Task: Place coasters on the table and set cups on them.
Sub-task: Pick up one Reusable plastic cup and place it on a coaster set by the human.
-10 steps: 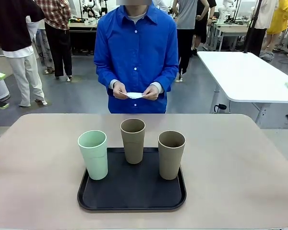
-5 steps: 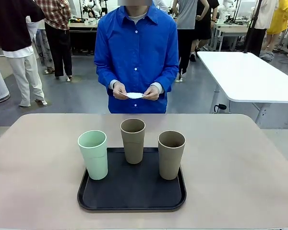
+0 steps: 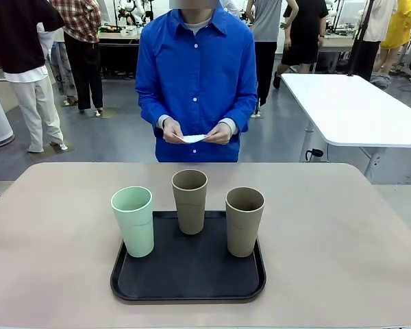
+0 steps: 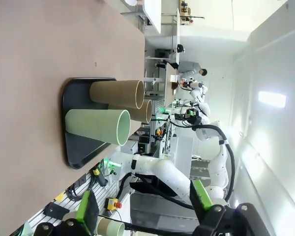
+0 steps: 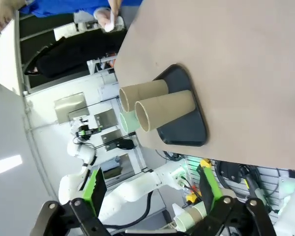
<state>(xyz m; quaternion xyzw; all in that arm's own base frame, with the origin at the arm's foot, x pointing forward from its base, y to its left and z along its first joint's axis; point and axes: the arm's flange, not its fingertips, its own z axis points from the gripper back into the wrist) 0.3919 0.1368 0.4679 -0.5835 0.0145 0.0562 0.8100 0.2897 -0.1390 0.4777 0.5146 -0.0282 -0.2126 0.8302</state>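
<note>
Front view: small round white lacy paper coasters (image 3: 192, 138) are held in the person's hands (image 3: 172, 130) beyond the far edge of the beige counter (image 3: 342, 233); none is laid down yet. Three tall tapered cups are stood upright on the black tray (image 3: 188, 277). The pale mint cup (image 3: 133, 221) is on the left, nearer the left end effector (image 4: 145, 206). A taupe cup (image 3: 244, 221) is on the right, nearer the right end effector (image 5: 151, 189). Both end effectors are spread apart, empty, well clear of the cups.
</note>
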